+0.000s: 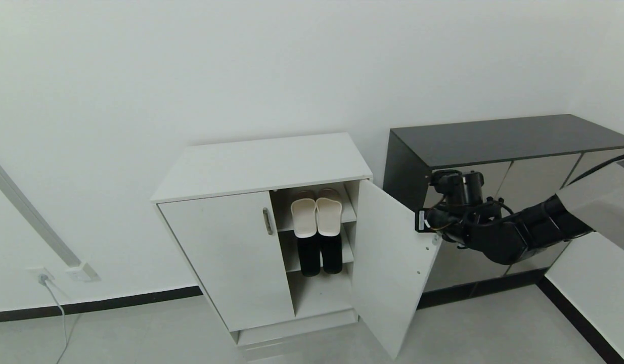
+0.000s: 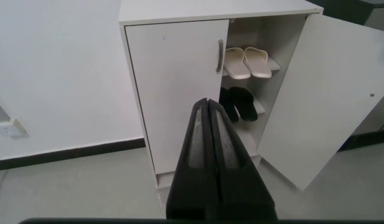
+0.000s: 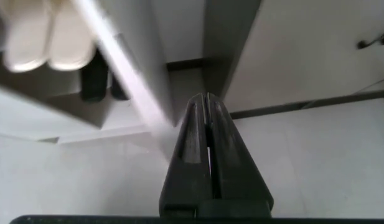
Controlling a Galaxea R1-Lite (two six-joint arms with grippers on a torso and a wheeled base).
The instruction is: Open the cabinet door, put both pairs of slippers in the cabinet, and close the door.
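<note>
White cabinet (image 1: 261,164) is seen with left door (image 1: 231,258) shut and right door (image 1: 390,263) swung wide open. White slippers (image 1: 316,215) are laid on the upper shelf (image 1: 348,211), black slippers (image 1: 319,255) on the middle shelf (image 1: 348,254). Right gripper (image 3: 207,99) is pinched narrow, just beside the open door's outer edge. Left gripper (image 2: 207,102) is pinched narrow too, held well back from the cabinet.

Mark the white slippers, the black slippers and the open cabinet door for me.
white slippers (image 1: 305,218), head view, on the left slipper of the pair
black slippers (image 1: 309,257), head view, on the left slipper of the pair
open cabinet door (image 1: 388,263), head view, middle of its inner face
</note>
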